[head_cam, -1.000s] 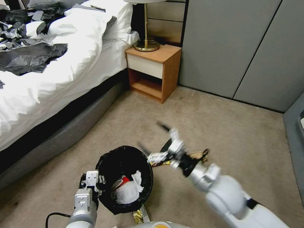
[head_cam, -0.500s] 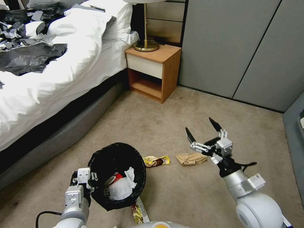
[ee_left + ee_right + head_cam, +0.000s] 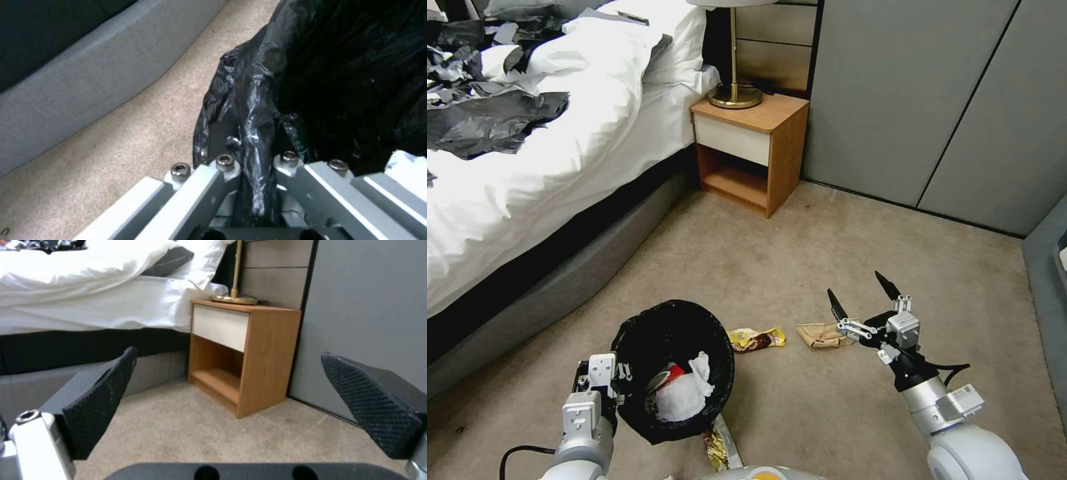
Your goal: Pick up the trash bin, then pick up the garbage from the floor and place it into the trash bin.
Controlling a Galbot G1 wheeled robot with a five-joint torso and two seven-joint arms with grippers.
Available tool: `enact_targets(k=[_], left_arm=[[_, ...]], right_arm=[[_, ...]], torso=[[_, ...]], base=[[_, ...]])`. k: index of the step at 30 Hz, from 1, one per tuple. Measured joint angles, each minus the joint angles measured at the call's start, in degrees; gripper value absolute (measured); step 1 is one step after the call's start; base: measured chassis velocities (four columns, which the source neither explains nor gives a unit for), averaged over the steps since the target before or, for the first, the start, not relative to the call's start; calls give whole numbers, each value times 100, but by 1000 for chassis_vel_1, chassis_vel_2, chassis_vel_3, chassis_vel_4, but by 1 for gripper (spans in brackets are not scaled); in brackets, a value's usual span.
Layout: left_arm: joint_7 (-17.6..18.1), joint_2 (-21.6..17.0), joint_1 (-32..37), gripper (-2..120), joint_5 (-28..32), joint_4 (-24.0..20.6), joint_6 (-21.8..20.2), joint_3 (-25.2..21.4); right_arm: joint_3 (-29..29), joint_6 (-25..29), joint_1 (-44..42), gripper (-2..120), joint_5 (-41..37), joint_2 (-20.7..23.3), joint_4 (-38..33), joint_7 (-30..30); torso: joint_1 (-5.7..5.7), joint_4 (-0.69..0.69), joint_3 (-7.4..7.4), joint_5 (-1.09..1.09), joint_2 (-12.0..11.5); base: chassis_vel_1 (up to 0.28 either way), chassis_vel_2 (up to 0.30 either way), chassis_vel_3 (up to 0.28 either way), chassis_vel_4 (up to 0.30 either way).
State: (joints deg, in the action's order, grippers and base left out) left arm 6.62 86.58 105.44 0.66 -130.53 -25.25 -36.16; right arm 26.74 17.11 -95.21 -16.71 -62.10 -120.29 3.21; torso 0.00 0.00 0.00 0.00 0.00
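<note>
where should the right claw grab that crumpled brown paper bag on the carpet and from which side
Probably from above, across the short width of the crumpled brown paper bag, near its middle. It lies flat and long on the carpet, so a side approach gives the fingers nothing to close on. The right claw is open beside its right end. The left claw grips the trash bin rim.

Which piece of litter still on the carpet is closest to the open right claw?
The crumpled brown paper bag, just beside the right claw; the two yellow wrappers lie nearer the trash bin.
</note>
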Motion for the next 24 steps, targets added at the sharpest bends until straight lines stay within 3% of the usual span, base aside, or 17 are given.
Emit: enact_targets(k=[18,24], left_arm=[[-2,9,-9,1,-19,7,8,34],[-3,9,-7,1,-20,7,11,34]], right_arm=[[-53,-33,195,100,-73,-208,89,-258],[-44,-34,198,100,-73,-201,90,-246]], torso=[[0,0,0,0,0],[0,0,0,0,0]], base=[[0,0,0,0],[-98,95,93,-100]])
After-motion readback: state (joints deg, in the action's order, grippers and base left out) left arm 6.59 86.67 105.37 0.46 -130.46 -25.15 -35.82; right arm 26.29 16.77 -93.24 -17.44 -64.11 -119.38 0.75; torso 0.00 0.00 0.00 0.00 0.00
